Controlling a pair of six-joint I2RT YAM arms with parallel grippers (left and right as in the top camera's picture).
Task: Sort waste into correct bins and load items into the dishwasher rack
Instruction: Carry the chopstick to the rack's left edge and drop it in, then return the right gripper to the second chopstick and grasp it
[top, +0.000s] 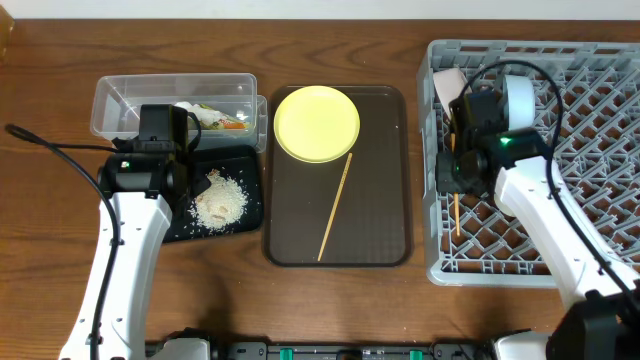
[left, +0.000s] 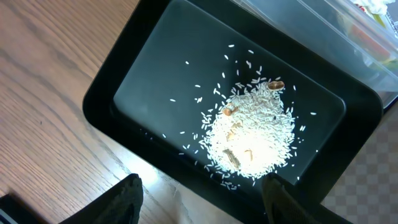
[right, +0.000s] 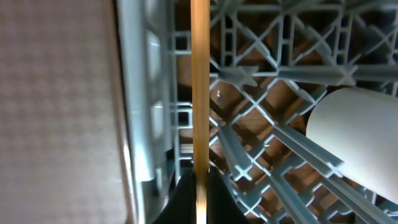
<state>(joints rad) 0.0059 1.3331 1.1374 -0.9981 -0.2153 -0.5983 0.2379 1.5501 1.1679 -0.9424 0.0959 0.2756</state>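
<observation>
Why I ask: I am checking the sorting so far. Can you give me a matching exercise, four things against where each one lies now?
Things:
1. rice heap
2. yellow plate
3. wrapper scrap
4. white bowl

Places:
A. in the grey rack
B. in the clear tub
C. on the brown serving tray
D. in the black tray

Pairs: 1-D, 2-C, 3-B, 4-A
</observation>
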